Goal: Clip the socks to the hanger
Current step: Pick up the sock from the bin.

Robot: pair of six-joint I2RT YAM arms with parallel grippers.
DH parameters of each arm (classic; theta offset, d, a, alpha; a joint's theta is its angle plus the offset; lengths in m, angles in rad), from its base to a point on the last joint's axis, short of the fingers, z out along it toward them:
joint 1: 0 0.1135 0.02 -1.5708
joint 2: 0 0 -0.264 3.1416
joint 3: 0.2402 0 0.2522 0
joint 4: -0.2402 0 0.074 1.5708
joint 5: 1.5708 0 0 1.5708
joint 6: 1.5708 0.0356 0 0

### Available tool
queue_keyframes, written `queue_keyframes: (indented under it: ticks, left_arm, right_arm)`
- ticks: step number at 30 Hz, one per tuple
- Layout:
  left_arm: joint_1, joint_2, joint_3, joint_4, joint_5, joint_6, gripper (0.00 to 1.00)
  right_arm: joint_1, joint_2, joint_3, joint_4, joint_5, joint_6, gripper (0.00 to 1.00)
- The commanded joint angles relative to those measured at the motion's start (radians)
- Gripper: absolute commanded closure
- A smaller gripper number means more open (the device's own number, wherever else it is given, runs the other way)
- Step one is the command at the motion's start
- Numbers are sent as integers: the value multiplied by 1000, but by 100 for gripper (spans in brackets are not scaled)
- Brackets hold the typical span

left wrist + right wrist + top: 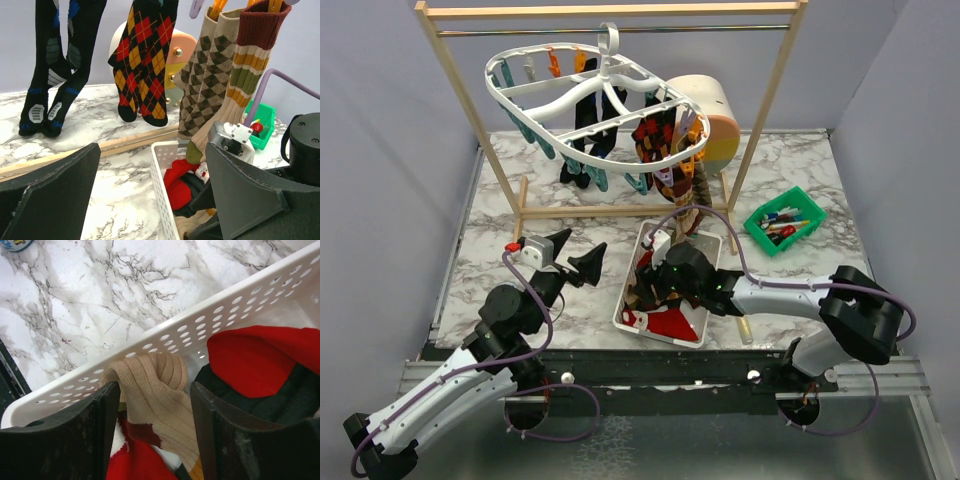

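Currently we list: left gripper point(577, 252), jaws wide, holding nothing, above the marble table point(490, 250); hanger point(535, 88), several socks point(588, 120) already clipped; white basket point(632, 300), more still to hang; right gripper point(152, 390), jaws parted astride a tan ribbed sock point(155, 370), seemingly not yet pinched.

A white perforated basket point(628, 280) sits on the marble worktop point(480, 240). Right of the basket, well apart, lies a green bin point(752, 222) holding small coloured pieces. Behind the basket stands a wooden rack point(470, 110) with 1 metal rod point(500, 32) across its top. Beyond the basket and rack, a cream drum point(710, 100) lies on its side.
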Motion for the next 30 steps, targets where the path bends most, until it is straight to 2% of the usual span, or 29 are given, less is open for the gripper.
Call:
queue_keyframes:
  ticks: [1, 5, 9, 11, 25, 30]
  left_arm:
    - [-6, 2, 5, -8, -15, 13, 13]
    - [-6, 8, 5, -7, -18, 18, 13]
    - [-7, 19, 6, -5, -14, 14, 13]
    - [-6, 21, 8, -5, -14, 14, 13]
    - [-6, 63, 1, 13, 52, 12, 13]
    - [-6, 111, 9, 38, 209, 13, 13]
  right_arm:
    - [8, 20, 28, 7, 13, -15, 41]
    - [11, -18, 18, 11, 18, -12, 61]
    - [14, -96, 18, -23, 3, -2, 88]
    - [14, -148, 8, -44, 5, 12, 99]
    - [15, -602, -68, -266, 139, 41, 100]
    - [15, -702, -80, -274, 143, 68, 100]
